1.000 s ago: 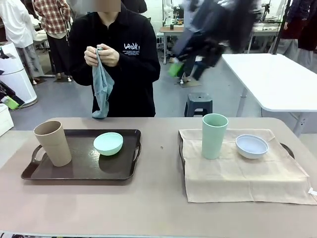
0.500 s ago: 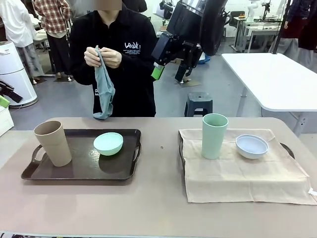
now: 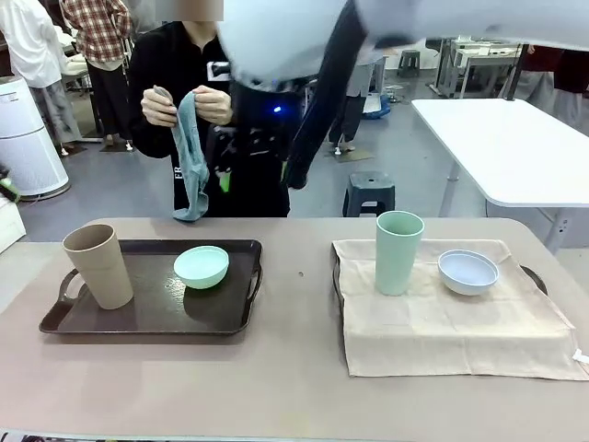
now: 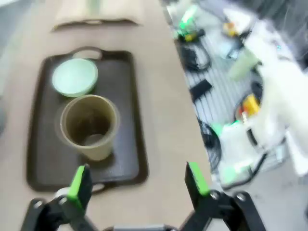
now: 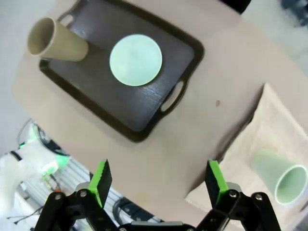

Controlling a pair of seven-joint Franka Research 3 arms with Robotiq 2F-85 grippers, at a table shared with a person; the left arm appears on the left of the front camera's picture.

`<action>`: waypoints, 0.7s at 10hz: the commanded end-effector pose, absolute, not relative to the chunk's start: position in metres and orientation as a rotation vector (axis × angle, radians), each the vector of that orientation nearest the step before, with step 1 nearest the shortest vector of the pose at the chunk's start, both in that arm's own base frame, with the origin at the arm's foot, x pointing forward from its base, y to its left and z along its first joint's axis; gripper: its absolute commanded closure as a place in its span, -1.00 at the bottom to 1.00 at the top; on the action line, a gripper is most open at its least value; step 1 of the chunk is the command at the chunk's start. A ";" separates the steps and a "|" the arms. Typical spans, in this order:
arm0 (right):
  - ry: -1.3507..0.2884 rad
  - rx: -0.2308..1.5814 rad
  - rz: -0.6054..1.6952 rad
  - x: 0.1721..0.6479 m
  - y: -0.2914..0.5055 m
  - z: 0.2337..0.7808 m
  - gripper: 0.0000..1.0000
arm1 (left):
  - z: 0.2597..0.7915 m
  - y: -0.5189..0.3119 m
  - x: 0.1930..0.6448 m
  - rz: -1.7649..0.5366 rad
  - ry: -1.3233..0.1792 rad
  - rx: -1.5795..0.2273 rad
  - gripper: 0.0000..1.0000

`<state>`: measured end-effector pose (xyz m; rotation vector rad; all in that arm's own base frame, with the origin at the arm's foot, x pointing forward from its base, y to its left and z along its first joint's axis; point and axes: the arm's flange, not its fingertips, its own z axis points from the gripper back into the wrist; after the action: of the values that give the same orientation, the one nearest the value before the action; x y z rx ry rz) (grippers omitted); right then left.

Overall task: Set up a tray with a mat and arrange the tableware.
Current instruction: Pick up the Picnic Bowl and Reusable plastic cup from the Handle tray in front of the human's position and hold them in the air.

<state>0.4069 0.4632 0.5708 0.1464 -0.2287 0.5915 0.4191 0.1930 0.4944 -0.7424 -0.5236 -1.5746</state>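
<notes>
- Barely anything legible here tbh.
- Person's black top (image 3: pixel 248 198): a couple of white letters (image 3: pixel 178 171) low on its side, right beside the hanging cloth (image 3: pixel 191 161). Reads like "FR" to me, but I can't make out anything past that.
- Chest of the same top: the white print is hidden behind a blurred robot arm (image 3: pixel 304 55). None of it to read.

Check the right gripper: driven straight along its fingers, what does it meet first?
The open right gripper points down at bare beige tabletop, just beside the handled end of the dark brown plastic tray, short of the tan cloth mat. Probably table first; tray rim is a close second.
</notes>
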 end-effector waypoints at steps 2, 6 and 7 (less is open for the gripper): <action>-0.160 0.113 0.606 0.435 0.484 0.588 -1.00 | 0.439 0.201 0.427 -1.459 -0.646 -0.681 -1.00; -0.190 0.118 0.591 0.424 0.480 0.571 -1.00 | 0.453 0.210 0.409 -1.680 -0.513 -0.742 -1.00; -0.228 0.135 0.532 0.430 0.482 0.553 -1.00 | 0.440 0.227 0.431 -1.613 -0.594 -0.770 -1.00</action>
<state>0.4256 0.4808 0.5687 0.1226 -0.1989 0.5822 0.4136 0.2120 0.4563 -0.7539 -0.5345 -1.6710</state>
